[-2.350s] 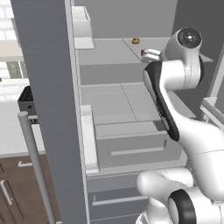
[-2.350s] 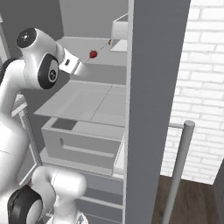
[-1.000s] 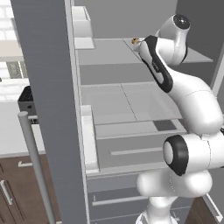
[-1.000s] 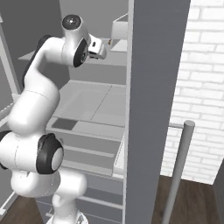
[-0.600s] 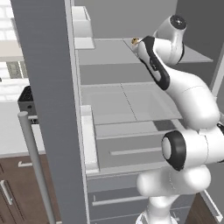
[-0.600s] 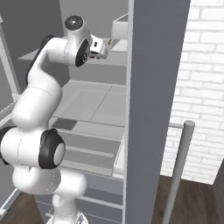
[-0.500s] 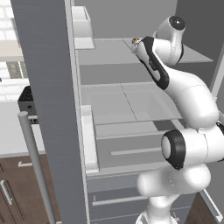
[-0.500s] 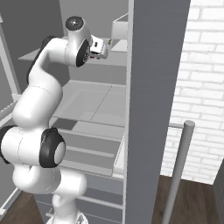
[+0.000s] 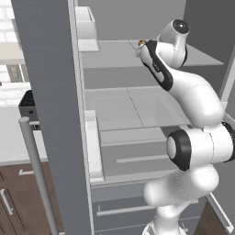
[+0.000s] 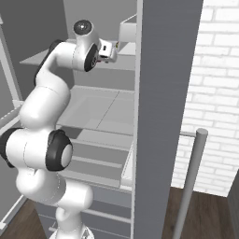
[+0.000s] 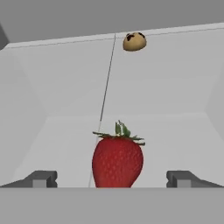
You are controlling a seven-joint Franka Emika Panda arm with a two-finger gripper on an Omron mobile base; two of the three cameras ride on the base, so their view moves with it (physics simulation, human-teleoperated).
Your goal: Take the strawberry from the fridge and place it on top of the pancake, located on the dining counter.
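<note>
The red strawberry (image 11: 117, 159) stands upright on the fridge's upper pale grey shelf (image 11: 166, 127), green leaves on top. In the hand view my gripper (image 11: 113, 179) is open, and its two dark fingertips (image 11: 41, 178) stand wide on either side of the fruit without touching it. From the right base view the hand (image 10: 108, 49) reaches onto that upper shelf of the grey fridge (image 10: 163, 93), covering the strawberry. The pancake and the dining counter are out of view.
A small yellow-brown round item (image 11: 134, 41) lies farther back on the same shelf, also seen beside the hand (image 9: 141, 42). A white door bin (image 9: 86, 23) hangs on the open door (image 9: 50, 92). Lower shelf and drawers (image 9: 133, 156) sit below.
The arm has swung up and reached onto the upper shelf, so the hand now covers the strawberry in the right base view. Over the last half second it has barely moved.
</note>
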